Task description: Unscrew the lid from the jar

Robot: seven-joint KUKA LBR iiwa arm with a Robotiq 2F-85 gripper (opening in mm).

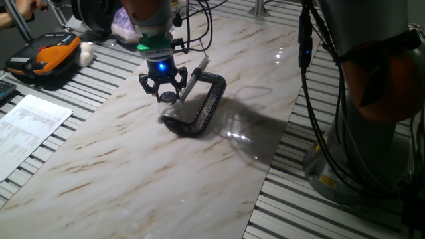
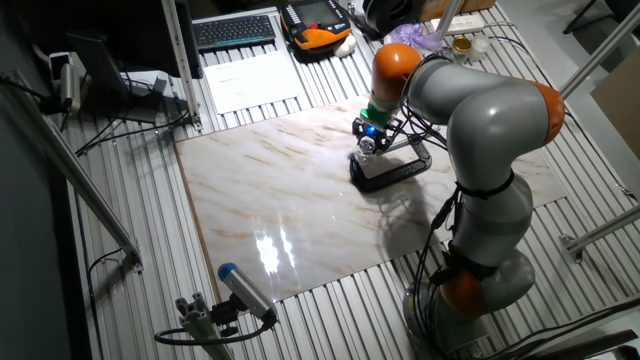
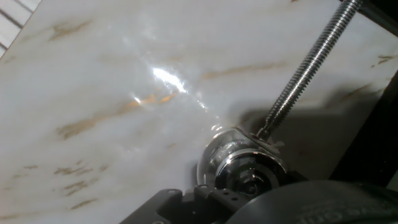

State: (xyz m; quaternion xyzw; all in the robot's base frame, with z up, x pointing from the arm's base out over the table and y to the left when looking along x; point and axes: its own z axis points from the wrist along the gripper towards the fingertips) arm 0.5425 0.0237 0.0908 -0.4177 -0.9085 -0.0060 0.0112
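Tool over the clamped jar, lid about to be turned.

The tool (image 1: pixel 162 85), fingers part shut, apparently grips the lid (image 1: pixel 169 97) on the jar (image 3: pixel 239 163), held in the black C-clamp (image 1: pixel 202 106) on the counter (image 1: pixel 133 166). Best centred on the cap before twisting. The hand view shows the clamp screw (image 3: pixel 308 65) pressing the glass.

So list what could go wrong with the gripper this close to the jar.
1. The jar looks pinned in the clamp; a twist could spin or crack the glass.
2. The gripper sits close to the clamp screw; the fingers may hit it.
3. The lid is small and shiny, so it may slip.
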